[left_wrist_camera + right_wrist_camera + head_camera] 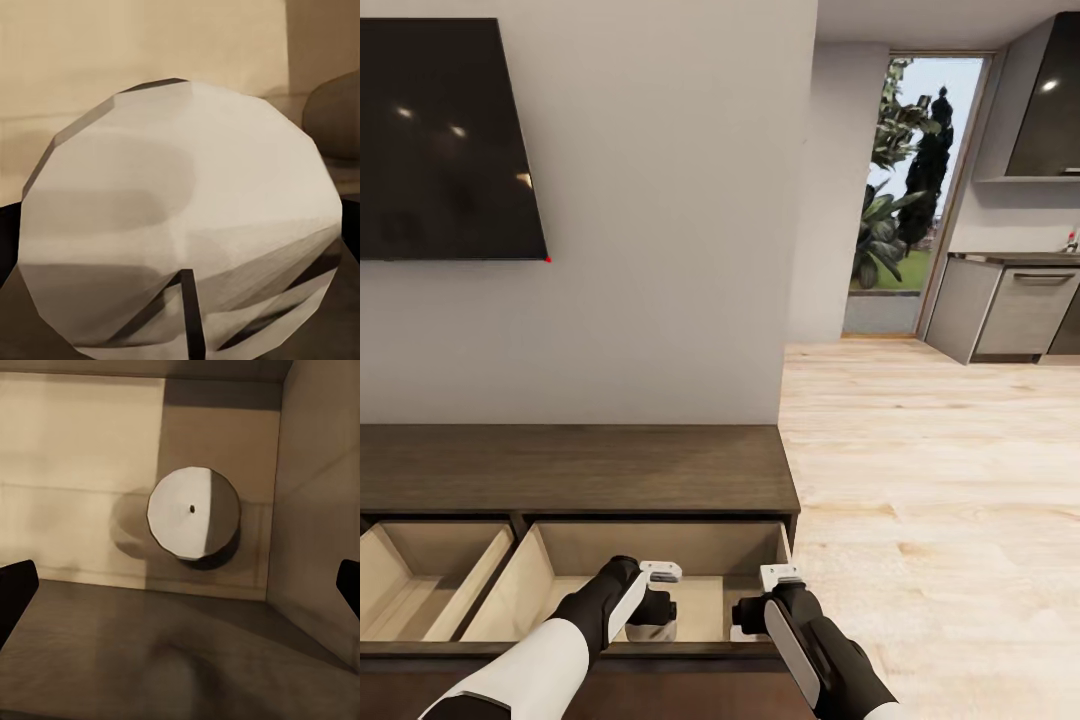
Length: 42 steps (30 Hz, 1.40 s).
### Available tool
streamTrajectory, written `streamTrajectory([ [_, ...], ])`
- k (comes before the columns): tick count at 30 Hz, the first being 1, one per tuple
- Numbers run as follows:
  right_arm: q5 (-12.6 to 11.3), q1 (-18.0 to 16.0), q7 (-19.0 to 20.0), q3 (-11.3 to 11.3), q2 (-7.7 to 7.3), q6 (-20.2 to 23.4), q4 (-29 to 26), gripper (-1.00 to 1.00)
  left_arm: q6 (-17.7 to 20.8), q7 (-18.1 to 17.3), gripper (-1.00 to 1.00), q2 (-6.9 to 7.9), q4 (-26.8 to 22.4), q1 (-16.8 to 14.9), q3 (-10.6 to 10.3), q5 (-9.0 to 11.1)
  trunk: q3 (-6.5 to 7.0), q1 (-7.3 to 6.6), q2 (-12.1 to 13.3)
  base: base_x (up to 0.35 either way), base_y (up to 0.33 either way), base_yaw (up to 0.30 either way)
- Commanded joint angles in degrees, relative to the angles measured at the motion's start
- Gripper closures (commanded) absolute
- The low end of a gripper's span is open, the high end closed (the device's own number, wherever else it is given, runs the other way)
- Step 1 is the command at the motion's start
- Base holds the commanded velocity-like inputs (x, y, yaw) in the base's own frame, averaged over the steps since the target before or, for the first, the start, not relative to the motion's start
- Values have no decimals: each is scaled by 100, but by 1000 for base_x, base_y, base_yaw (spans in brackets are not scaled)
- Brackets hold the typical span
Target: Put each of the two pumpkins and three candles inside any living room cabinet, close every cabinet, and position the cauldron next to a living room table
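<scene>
The long dark brown cabinet (580, 480) stands against the wall with two pale-wood drawers pulled open. Both arms reach down into the right drawer (660, 545). My left gripper (658, 606) is open around a pale grey-white candle (652, 631), which looms very close in the left wrist view (180, 217). My right gripper (756, 612) is open, its dark fingertips (16, 589) spread wide. Below it a second candle (193, 514) stands upright and free on the drawer floor, near the drawer's right wall. The pumpkins, cauldron and table are out of view.
The left drawer (420, 575) is also open. A black TV (445, 140) hangs on the wall above the cabinet. Light wood floor (940, 480) stretches to the right toward grey kitchen units (1010, 310) and a glass door (905, 200).
</scene>
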Motion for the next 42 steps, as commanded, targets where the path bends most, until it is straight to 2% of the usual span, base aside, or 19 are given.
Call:
streamTrajectory([
  [1, -60, -4, -56, 14, -2, 11, -5, -100, 24, 50, -100, 3, -10, -2, -42, 58, -6, -1, -3, 0, 0, 0],
  [38, -60, -4, -47, 30, -16, -3, -11, -100, 17, 49, -100, 11, -91, 8, -37, 60, -6, -1, -3, 0, 0, 0],
  [42, -60, -4, -47, 26, -23, -3, -12, -100, 20, 54, -100, 17, -245, 19, -34, 59, -6, -1, -3, 0, 0, 0],
])
